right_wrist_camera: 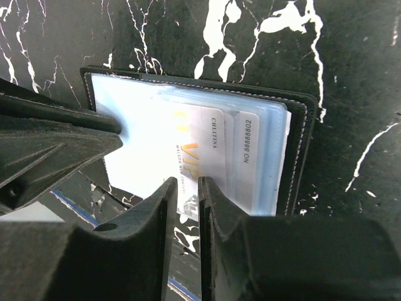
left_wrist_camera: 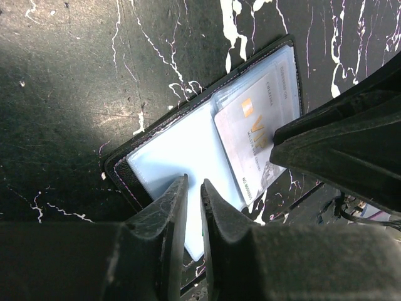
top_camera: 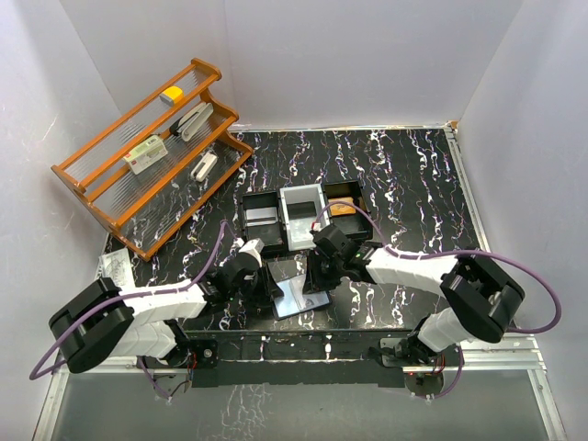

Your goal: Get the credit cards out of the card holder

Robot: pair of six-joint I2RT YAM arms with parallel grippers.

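Card holder (top_camera: 296,296) open flat between arms; left gripper (left_wrist_camera: 194,182), right gripper (right_wrist_camera: 188,180) at narrow slits over it, grip we cannot tell; we judge extraction step in hand; next: slide VIP card (right_wrist_camera: 203,141) from pocket.

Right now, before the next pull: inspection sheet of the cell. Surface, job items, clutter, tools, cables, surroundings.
Surface: black, white-veined table.
Job's things: card holder lies open, inside up, between the arms; VIP card seems to poke past its edge; second card sits in a pocket beside it.
Clutter: black three-compartment tray behind the holder, white box in its middle; wooden rack with small office items far left.
Grippers: left tool pinches the holder's light-blue edge; right tool is part open over the VIP card's edge.
Cables: purple cable loops off each arm, none across the holder.
Surroundings: white walls on three sides.
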